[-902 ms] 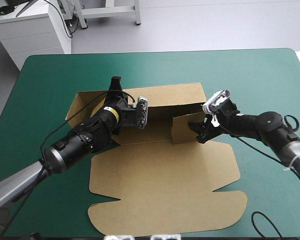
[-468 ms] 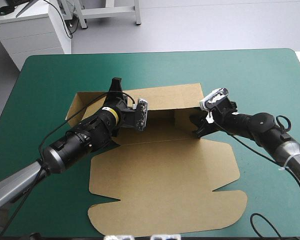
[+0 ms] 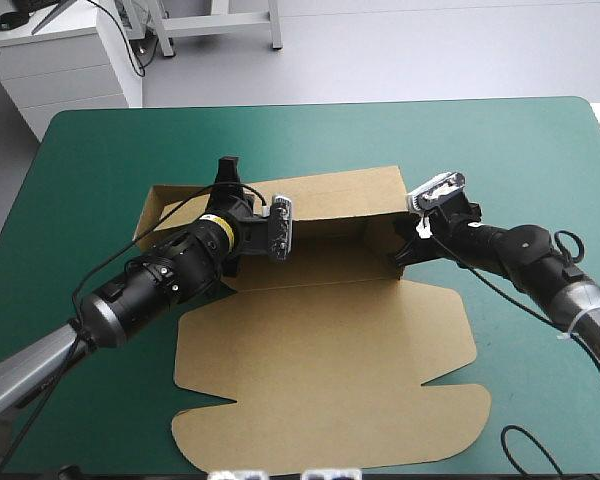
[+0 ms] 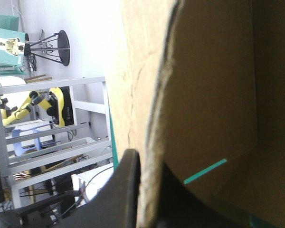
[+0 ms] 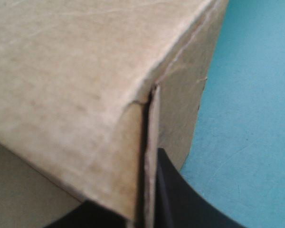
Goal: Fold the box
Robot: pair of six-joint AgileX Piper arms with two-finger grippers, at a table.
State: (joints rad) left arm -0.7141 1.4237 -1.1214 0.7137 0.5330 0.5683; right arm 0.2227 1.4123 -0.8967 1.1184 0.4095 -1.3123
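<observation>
2 hands, left hand (image 3: 230,180) and right hand (image 3: 402,250), clamped on raised walls at opposite ends of the box (image 3: 320,350).

One box (image 3: 320,350), one teal-green desk (image 3: 500,140), and two black hands: the left hand (image 3: 230,180) and the right hand (image 3: 402,256).

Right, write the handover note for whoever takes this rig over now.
Left gripper: shut on a board edge at the left end of the box.
Right gripper: shut on the right wall, at a raised corner.
Box: mid-table on the teal-green cover, lid flat toward the near edge.
Done: rear wall and right wall stand.
Left: the left flap leans outward; raise it, then tuck the walls.
</observation>
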